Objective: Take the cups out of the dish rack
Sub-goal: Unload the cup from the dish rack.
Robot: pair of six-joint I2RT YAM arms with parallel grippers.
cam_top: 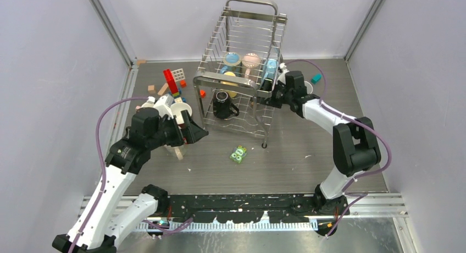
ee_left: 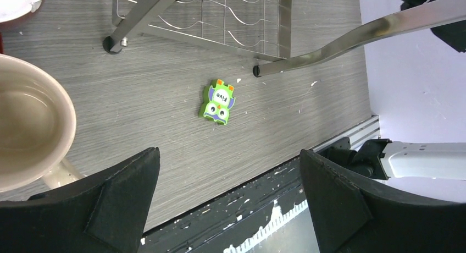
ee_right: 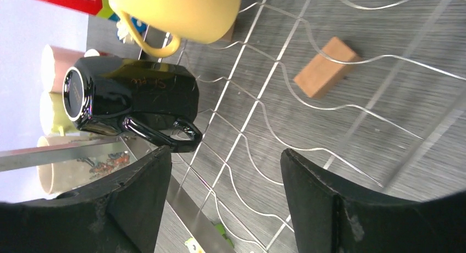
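Note:
The silver wire dish rack [cam_top: 217, 44] stands at the table's middle back. It holds a black mug [cam_top: 222, 103] upside down on the lower tier, with a yellow mug [cam_top: 229, 80], light blue mugs [cam_top: 232, 59] and a pink mug [cam_top: 251, 60] around it. My right gripper [cam_top: 268, 98] is open at the rack's right side. In its wrist view the gripper [ee_right: 225, 154] faces the black mug [ee_right: 132, 99] and the yellow mug [ee_right: 176, 11] through the rack's wires. My left gripper [cam_top: 195, 133] is open and empty left of the rack, and a cream mug [ee_left: 27, 126] stands beside its left finger.
Several mugs [cam_top: 181, 109] and coloured toy blocks [cam_top: 171, 81] sit on the table at the left. A green owl packet [cam_top: 238, 154] lies in front of the rack, also in the left wrist view [ee_left: 218, 102]. A wooden block [ee_right: 324, 74] lies under the rack. A teal block [cam_top: 316, 78] lies back right.

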